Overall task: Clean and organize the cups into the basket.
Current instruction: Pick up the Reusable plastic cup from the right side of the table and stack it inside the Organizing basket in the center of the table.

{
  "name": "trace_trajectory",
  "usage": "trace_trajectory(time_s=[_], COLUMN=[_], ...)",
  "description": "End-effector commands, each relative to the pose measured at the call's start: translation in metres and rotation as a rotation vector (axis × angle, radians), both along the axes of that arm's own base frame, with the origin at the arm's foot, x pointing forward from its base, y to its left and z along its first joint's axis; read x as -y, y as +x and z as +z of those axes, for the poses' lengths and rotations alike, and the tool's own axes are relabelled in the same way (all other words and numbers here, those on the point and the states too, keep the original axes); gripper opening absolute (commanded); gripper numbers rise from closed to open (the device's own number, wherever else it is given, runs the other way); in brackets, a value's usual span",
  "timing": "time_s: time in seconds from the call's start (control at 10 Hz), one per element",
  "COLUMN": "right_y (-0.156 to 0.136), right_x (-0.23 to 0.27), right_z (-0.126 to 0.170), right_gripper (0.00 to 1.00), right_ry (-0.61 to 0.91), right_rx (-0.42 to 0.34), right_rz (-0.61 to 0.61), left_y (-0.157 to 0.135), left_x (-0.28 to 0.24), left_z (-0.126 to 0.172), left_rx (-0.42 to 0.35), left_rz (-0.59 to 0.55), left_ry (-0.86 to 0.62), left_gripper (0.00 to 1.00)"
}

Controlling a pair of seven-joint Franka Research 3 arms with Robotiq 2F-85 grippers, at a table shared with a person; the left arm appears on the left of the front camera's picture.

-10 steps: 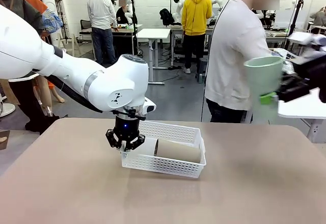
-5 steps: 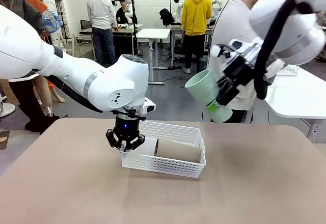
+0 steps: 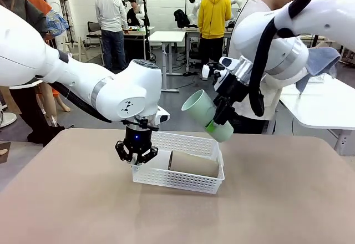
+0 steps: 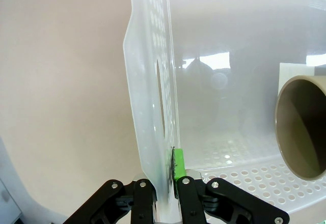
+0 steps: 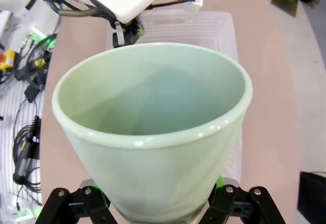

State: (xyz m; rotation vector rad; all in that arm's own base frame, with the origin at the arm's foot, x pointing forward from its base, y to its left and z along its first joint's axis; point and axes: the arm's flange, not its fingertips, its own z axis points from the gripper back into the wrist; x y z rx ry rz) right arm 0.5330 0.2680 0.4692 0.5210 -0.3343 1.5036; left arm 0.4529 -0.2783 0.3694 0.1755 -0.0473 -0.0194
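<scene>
basket [image 3: 183,182] wall pinched by left tool [image 3: 136,156], brown cup [image 3: 194,164] lying inside it; mint cup [image 3: 198,108] clamped by right tool [image 3: 217,123] above basket's far right corner, so rim strike or basket tipping is likely if lowered off-centre.

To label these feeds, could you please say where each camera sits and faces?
Front: on the robot's side, facing across the tan table at the person; left pincer and right pincer show.
Left wrist: along the left pincer, clamping the white lattice plastic basket by its wall.
Right wrist: along the right pincer, gripping the pale mint-green tapered cup.
Both wrist views show the basket.
</scene>
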Motion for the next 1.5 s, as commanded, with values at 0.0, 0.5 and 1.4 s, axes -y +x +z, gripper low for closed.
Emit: trace_trajectory(time_s=[0.0, 0.5, 1.4], right_y=[0.019, 0.036, 0.037], right_x=[-0.009, -0.027, -0.054], right_z=[-0.012, -0.062, -0.11], right_gripper=[0.82, 0.82, 0.82], right_ry=[-0.029, -0.03, -0.105], right_rx=[-0.02, -0.07, -0.092], right_rz=[-0.013, 0.036, 0.109], left_y=[0.0, 0.0, 0.0], left_x=[0.0, 0.0, 0.0], left_z=[0.001, 0.001, 0.001], left_rx=[0.003, 0.003, 0.003], left_rz=[0.0, 0.0, 0.0], left_ry=[-0.001, -0.001, -0.001], left_gripper=[0.0, 0.0, 0.0])
